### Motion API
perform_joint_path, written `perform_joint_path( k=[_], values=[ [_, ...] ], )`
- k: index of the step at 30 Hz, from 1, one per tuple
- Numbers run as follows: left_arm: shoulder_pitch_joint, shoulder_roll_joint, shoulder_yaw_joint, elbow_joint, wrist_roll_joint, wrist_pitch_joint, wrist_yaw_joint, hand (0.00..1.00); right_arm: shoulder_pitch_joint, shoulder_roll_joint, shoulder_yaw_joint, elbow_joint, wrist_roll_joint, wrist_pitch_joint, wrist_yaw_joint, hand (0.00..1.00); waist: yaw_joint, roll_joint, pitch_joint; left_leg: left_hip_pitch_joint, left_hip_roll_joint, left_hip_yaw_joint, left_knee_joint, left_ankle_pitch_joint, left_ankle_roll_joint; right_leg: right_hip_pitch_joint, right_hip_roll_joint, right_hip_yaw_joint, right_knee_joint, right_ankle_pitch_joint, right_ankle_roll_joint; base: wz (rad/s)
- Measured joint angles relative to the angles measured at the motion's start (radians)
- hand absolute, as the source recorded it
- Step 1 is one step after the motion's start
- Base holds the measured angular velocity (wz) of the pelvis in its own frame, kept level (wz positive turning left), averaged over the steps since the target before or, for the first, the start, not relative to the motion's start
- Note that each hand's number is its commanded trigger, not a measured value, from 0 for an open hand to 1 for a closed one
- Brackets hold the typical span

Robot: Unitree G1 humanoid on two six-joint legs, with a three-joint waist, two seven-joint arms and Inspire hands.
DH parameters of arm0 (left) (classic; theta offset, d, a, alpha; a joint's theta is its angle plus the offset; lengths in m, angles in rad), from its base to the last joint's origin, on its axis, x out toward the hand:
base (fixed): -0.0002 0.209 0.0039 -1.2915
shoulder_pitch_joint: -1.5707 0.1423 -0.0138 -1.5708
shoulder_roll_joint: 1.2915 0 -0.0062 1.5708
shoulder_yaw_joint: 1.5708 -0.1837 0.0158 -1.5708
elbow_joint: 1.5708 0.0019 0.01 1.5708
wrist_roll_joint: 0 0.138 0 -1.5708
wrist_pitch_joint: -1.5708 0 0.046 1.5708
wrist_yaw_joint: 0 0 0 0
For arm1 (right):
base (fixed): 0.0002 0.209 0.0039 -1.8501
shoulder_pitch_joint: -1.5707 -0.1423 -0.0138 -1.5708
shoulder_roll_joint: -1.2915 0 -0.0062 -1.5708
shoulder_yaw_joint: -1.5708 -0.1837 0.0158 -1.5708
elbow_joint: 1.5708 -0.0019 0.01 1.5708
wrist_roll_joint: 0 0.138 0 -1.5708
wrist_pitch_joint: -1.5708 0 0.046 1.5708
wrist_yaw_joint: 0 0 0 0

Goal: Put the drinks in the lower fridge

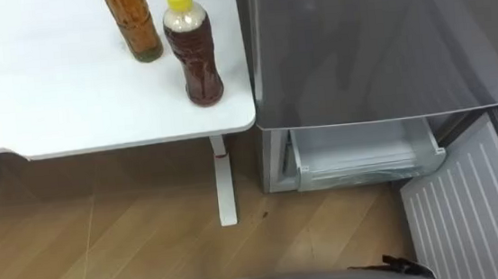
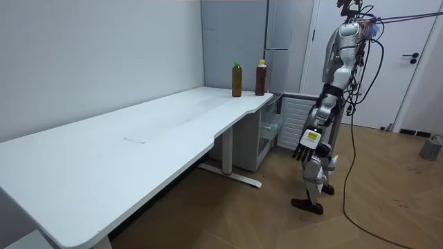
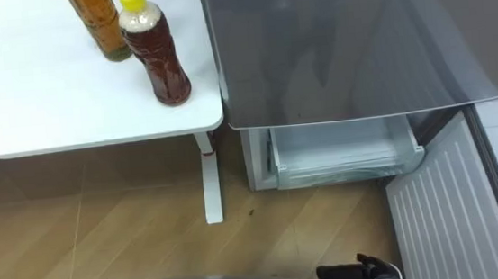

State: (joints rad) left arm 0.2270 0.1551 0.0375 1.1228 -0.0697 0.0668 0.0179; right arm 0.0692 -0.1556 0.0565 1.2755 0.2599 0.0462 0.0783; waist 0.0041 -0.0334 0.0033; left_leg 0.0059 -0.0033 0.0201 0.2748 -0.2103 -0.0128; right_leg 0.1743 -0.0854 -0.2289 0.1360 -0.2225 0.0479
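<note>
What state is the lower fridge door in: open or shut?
Open: the lower fridge door is swung out, ribbed inner face showing, and the compartment is exposed.

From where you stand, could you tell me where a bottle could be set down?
The table left of the amber bottle is bare; the lower fridge drawer looks bare. Crowded: the corner beside the fridge, with that bottle and the yellow-capped bottle.

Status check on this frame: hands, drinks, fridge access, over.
Left hand open, hanging empty; right hand low. Yellow-capped bottle and amber bottle on table by fridge. Lower door open, drawer exposed.
</note>
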Motion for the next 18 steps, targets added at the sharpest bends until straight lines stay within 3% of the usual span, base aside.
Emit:
perform_joint_path(
  k=[6, 15, 18],
  values=[
    [0.004, 0.001, -0.002, 0.001, 0.009, 0.036, -0.004, 0.0, -0.001, 0.0, -0.001, 0.007, -0.012, 0.0, 0.0, 0.0, -0.003, 0.0, 0.0011, -0.023, -0.001, -0.004, 0.032, -0.018, 0.006, 0.003, -0.001, -0.009, 0.007, 0.001, 0.002, 0.04],
    [-0.016, -0.007, -0.003, -0.004, -0.006, 0.034, 0.032, 0.0, 0.002, -0.001, -0.003, 0.002, 0.012, -0.002, -0.014, 0.0, -0.026, 0.022, 0.004, -0.028, -0.004, -0.023, 0.056, -0.031, 0.011, 0.025, -0.001, -0.023, 0.015, 0.002, 0.006, 0.06],
    [-0.022, -0.013, 0.001, -0.008, -0.022, 0.016, 0.062, 0.0, 0.001, -0.003, -0.02, 0.008, 0.011, -0.004, -0.016, 0.0, -0.027, 0.028, 0.0047, -0.024, -0.004, -0.024, 0.055, -0.031, 0.011, 0.022, 0.0, -0.016, 0.014, 0.001, 0.007, 0.0]
  ],
)
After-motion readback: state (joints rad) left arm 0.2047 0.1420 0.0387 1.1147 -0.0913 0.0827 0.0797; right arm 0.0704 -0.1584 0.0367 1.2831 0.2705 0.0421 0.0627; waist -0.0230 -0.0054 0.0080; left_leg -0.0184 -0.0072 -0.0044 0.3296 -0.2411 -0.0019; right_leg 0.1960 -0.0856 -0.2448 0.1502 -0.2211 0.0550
